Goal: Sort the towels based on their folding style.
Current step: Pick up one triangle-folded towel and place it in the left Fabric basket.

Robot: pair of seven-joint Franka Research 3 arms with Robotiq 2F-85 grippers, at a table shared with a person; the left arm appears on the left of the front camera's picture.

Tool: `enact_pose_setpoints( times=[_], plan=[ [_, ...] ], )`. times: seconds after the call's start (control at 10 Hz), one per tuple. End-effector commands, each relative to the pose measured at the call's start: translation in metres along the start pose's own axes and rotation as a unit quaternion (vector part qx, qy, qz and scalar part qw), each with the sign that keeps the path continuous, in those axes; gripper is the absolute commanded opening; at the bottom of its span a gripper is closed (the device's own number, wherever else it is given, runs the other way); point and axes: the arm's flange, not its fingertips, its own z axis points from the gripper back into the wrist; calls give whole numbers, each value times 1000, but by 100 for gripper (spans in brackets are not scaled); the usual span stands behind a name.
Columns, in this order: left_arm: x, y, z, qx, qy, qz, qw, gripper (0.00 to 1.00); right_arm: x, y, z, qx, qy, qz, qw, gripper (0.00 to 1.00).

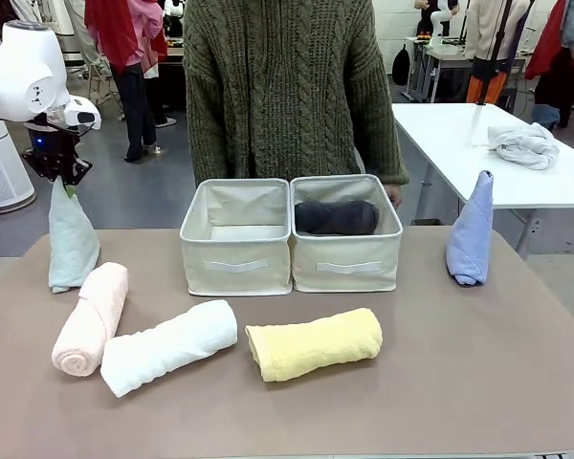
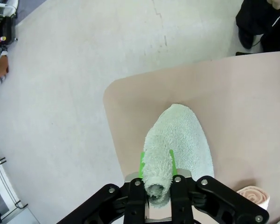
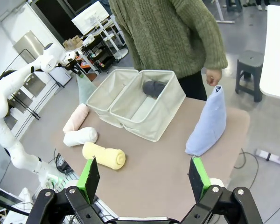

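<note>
Brown and matte, the table top (image 1: pixel 459 382) carries two beige fabric bins (image 1: pixel 235 268) side by side at its far middle, and a person in an olive cable-knit sweater (image 1: pixel 287 86) stands right behind them.

Inside the right-hand bin lies a dark grey rolled terry towel (image 1: pixel 337 217). The left-hand bin shows only its pale lining.

Well to the left of the bins, near the table's corner, a pale teal cone-folded terry towel (image 1: pixel 72 244) stands upright, wide at the base and narrowing to a point. The left gripper (image 2: pixel 157 161) is clenched on that tip from above, its green pads pressed into the fluffy pile on either side.

In front of the bins and to their left lies a pink rolled terry towel (image 1: pixel 91 320), its spiral end facing the robot. A white rolled terry towel (image 1: pixel 169 346) lies slanted against the pink roll, on the side nearer the bins. A yellow rolled terry towel (image 1: pixel 314 344) lies straight in front of the bins, apart from the white one.

To the right of the bins, near the table's edge, a periwinkle blue cone-folded terry towel (image 1: pixel 471 234) stands upright and leans slightly.

The right gripper (image 3: pixel 143 178) hangs above the table's right side, nearer the robot than the bins, its fingers spread wide with nothing between them.
</note>
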Motion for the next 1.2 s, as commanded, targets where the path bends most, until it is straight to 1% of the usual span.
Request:
enact_pose_setpoints(
  times=[0.0, 0.1, 0.2, 0.3, 0.4, 0.5, 0.6, 0.7, 0.8, 0.9, 1.0, 1.1],
  plan=[
    [-3, 3, 12, 9, 1, 2, 1000, 0, 1, -1, 0, 7, -7, 8, 1000, 100],
    [-12, 13, 30, -13, -1, -15, 1000, 0, 1, -1, 0, 7, -7, 8, 1000, 100],
    [-30, 24, 64, -43, -24, -51, 997, 0, 1, -1, 0, 7, -7, 8, 1000, 100],
    [-56, 34, 111, -79, -55, -80, 992, 0, 1, -1, 0, 7, -7, 8, 1000, 100],
    [-84, 39, 151, -70, -67, -102, 990, 0, 1, -1, 0, 7, -7, 8, 1000, 100],
    [-103, 40, 177, -43, -59, -124, 990, 0, 1, -1, 0, 7, -7, 8, 1000, 100],
    [-114, 42, 200, -40, -63, -137, 988, 0, 1, -1, 0, 7, -7, 8, 1000, 100],
    [-128, 44, 212, -55, -66, -138, 987, 0, 1, -1, 0, 7, -7, 8, 1000, 100],
    [-140, 50, 207, -57, -77, -106, 990, 0, 1, -1, 0, 7, -7, 8, 1000, 100],
    [-122, 43, 224, -45, -66, -129, 988, 0, 1, -1, 0, 7, -7, 8, 1000, 100],
    [-122, 43, 224, -45, -66, -129, 988, 0, 1, -1, 0, 7, -7, 8, 1000, 100],
    [-138, 50, 229, -45, -65, -123, 989, 16, 1, -1, 0, 7, -7, 8, 1000, 100]
  ],
)
